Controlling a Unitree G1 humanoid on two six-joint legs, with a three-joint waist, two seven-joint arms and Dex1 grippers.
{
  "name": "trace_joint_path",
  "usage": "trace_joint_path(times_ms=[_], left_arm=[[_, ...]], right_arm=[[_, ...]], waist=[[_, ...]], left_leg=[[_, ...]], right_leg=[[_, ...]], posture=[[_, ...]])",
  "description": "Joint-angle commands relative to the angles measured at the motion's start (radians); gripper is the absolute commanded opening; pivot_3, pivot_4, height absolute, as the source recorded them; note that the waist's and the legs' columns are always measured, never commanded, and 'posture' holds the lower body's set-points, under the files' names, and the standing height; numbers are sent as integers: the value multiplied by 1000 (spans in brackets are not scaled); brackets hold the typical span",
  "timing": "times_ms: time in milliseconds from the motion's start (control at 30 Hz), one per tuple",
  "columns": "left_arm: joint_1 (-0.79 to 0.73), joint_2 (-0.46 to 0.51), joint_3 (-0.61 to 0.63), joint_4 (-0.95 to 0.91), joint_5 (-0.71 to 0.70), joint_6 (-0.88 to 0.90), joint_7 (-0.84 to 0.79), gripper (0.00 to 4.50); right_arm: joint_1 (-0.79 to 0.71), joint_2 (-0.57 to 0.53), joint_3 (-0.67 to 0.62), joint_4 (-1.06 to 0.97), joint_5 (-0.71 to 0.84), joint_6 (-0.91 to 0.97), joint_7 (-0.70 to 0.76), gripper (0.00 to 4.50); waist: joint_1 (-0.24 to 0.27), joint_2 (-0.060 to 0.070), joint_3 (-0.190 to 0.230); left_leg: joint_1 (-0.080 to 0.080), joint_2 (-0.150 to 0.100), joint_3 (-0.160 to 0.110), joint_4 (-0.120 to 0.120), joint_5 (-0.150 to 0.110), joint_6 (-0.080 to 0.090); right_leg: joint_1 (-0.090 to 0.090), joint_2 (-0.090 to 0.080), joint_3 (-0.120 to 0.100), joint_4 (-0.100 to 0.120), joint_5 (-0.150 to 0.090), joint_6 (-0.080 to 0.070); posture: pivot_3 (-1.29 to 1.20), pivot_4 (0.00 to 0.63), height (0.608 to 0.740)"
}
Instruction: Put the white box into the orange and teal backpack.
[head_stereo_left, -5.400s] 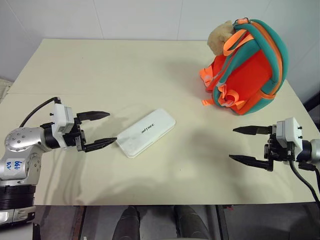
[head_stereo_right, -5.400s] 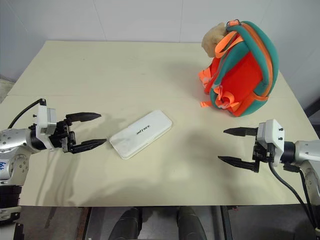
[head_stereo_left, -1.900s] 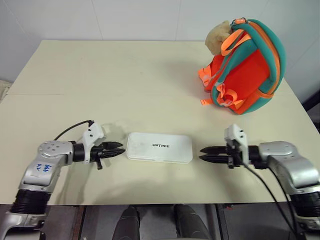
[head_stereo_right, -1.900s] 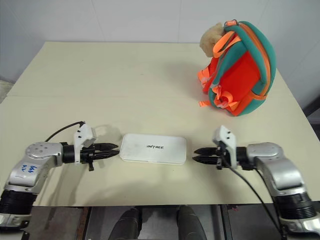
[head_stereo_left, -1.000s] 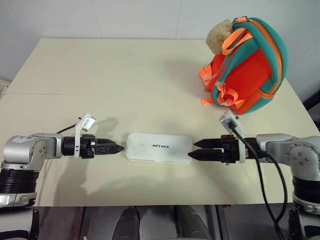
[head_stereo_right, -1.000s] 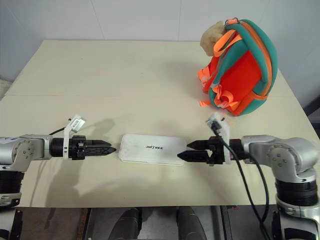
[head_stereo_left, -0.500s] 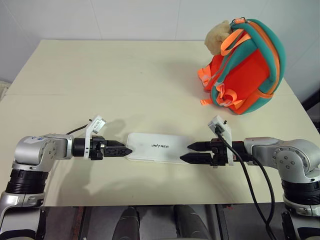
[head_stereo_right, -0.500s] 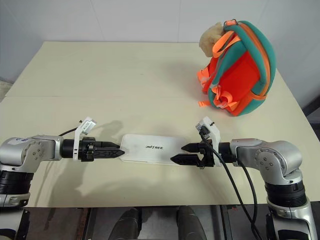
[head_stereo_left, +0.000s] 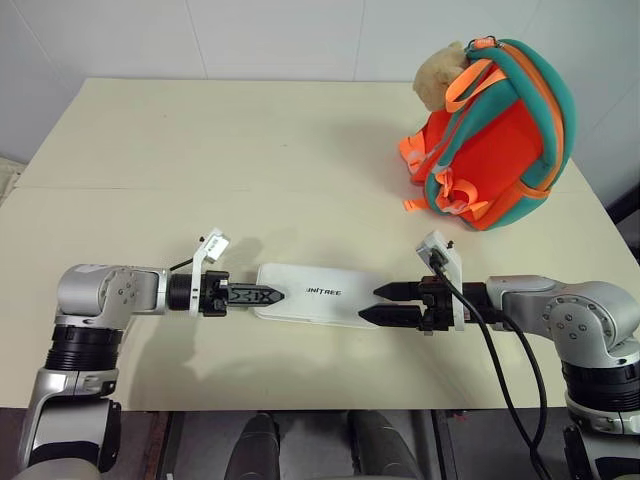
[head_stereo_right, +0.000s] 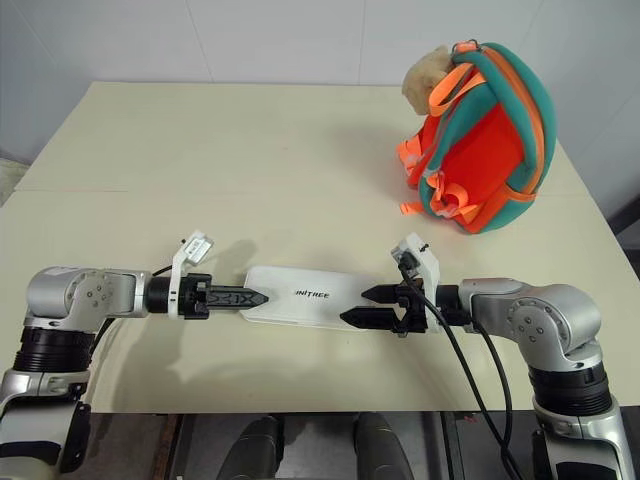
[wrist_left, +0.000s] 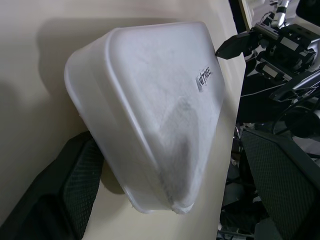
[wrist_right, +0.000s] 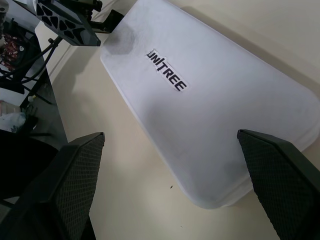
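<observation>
White box (head_stereo_left: 318, 293) lies flat near the front edge of the table (head_stereo_left: 250, 150), between the left gripper (head_stereo_left: 262, 295) and right gripper (head_stereo_left: 384, 303); each has its fingers spread wide around one short end, neither clamped yet. The orange and teal backpack (head_stereo_left: 495, 135) stands well apart at the far right corner. Risk: the case looks smooth and flat, so an uneven squeeze from the two ends could let it slide, twist or pop free on lifting. Dark lettering on the lid reads "UNITREE".
</observation>
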Motion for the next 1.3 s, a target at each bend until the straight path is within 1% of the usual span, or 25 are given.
trace_joint_path(times_ms=[33, 167, 233, 467, 600, 1300], left_arm=[[13, 4, -14, 14, -4, 5, 7, 4481], [27, 1, -6, 9, -8, 2, 17, 4481], [31, -4, -4, 8, -9, 0, 22, 4481], [25, -17, -4, 11, -10, -5, 35, 4481], [20, -20, -6, 9, -13, -2, 37, 4481], [-21, -53, -19, 46, -16, -2, 34, 4481]], right_arm=[[-12, -59, -52, 12, 3, 7, 6, 4500], [-12, -111, -60, 48, -16, -3, 11, 4500], [-7, -114, -46, 58, -25, -14, 14, 4500], [-23, -41, 17, 78, -45, -28, 5, 4500], [-30, -20, 38, 88, -58, -42, 13, 4500], [-89, 101, 60, 61, -56, -29, -26, 4500]], waist=[[1, 0, 0], [0, 0, 0], [0, 0, 0], [0, 0, 0], [1, 0, 0], [0, 0, 0]], left_leg=[[0, 0, 0, 0, 0, 0], [0, 0, 0, 0, 0, 0], [0, 0, 0, -1, 0, 0], [0, 0, 0, -1, 0, 0], [0, 0, 0, -1, 0, 0], [0, 0, 0, -2, 0, 0]], right_leg=[[0, 0, 0, 0, 0, 0], [0, 0, 0, -1, 0, 0], [0, 0, 0, -2, 0, 0], [0, 0, 0, -2, 0, 0], [0, -1, 0, -2, 0, 0], [0, -1, 0, -4, 0, 1]], posture=[[0, 150, 740], [0, 150, 740], [0, 150, 740], [0, 150, 740], [0, 150, 740], [0, 150, 740]])
